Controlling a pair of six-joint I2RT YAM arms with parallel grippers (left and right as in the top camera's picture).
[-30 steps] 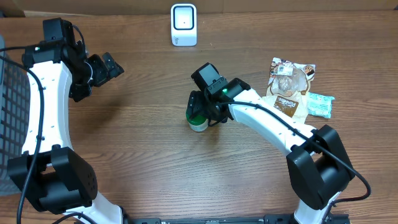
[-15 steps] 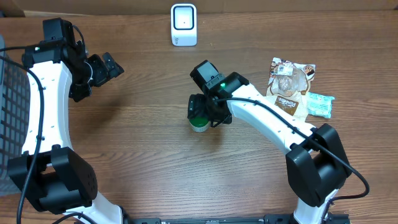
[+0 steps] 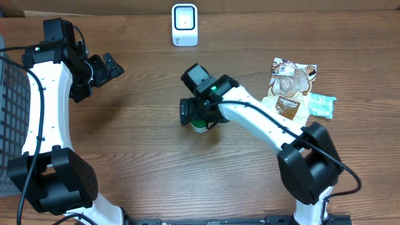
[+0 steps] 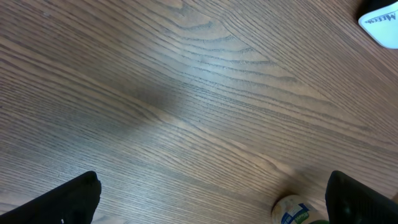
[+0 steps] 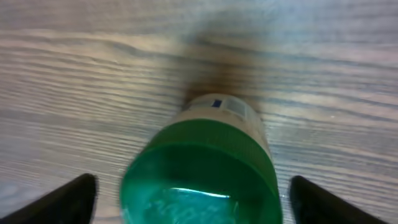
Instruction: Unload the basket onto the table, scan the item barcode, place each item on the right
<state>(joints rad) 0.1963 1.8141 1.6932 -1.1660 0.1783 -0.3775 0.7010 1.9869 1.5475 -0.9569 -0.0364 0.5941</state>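
Jar (image 3: 200, 127) stands mid-table, well short of the scanner (image 3: 184, 25), freshly released: the right gripper (image 3: 199, 117) has spread wide around it, the left gripper (image 3: 106, 65) idles open, so the scan looks done or a regrasp is due.

Blocking mid-table: green-lidded jar (image 5: 199, 174), sitting between the right gripper's (image 3: 199, 117) spread fingers with gaps either side. Crowding the right side: snack packets (image 3: 292, 87). Guarding the far edge: scanner (image 3: 184, 25). Leaving bare wood passable left and near.
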